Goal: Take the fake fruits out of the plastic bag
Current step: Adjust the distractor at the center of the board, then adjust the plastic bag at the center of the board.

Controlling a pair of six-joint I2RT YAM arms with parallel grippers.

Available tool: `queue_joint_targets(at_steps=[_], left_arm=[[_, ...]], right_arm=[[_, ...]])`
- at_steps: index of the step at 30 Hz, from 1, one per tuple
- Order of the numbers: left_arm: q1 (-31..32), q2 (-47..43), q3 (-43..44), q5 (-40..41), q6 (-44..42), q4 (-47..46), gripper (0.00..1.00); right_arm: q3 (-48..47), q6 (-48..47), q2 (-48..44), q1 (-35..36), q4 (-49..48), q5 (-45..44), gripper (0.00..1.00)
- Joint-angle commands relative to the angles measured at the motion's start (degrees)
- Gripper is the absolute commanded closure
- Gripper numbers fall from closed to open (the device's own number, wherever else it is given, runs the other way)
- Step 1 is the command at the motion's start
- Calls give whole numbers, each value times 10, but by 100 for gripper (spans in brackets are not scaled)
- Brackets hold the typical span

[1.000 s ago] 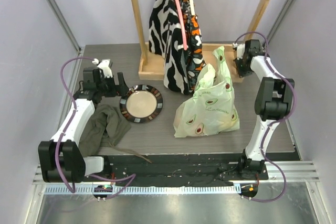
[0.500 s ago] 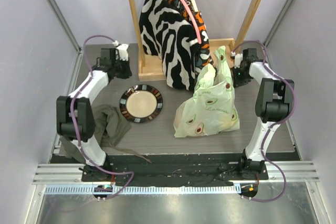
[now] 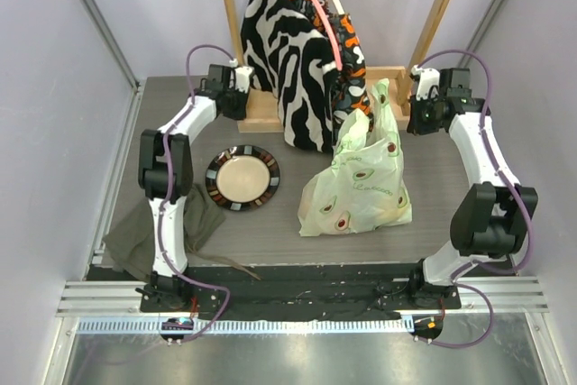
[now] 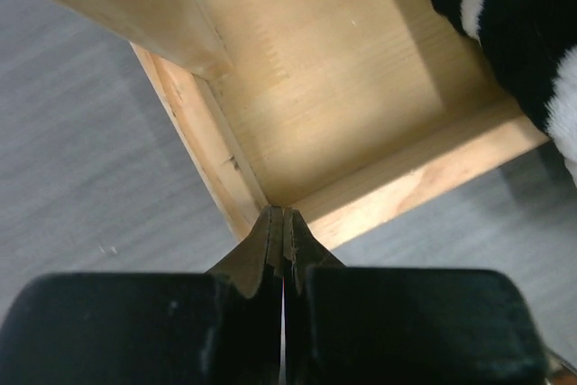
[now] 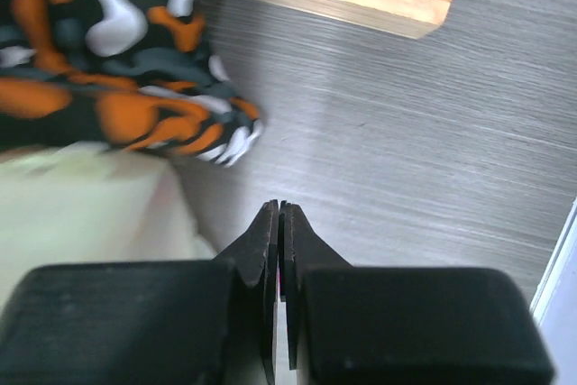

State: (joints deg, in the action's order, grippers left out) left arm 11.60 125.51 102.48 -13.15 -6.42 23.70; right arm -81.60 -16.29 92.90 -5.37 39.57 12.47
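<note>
The left gripper (image 4: 284,215) has swung right and back to the rack's front left corner, still left of the plastic bag (image 3: 361,182), and snapped shut on nothing, while the right gripper (image 5: 280,209) hangs pinched and empty just right of the bag's handles, so the fake fruits, unseen, are presumably all inside.

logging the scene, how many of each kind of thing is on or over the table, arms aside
plastic bag: 1
plate: 1
olive cloth: 1
hanging garments: 2
wooden rack: 1
fake fruits in view: 0
total: 6
</note>
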Motion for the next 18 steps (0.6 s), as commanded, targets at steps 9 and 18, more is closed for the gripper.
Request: queue_joint_targets(at_steps=[9,18], left_arm=[[0,-38,49,-37,-19,54,97],[18,-423,-206,-97,130,64,21]], right_arm=[[-28,-25,-112,5,102,87,73],[-129,61,-178,5,134,88,36]])
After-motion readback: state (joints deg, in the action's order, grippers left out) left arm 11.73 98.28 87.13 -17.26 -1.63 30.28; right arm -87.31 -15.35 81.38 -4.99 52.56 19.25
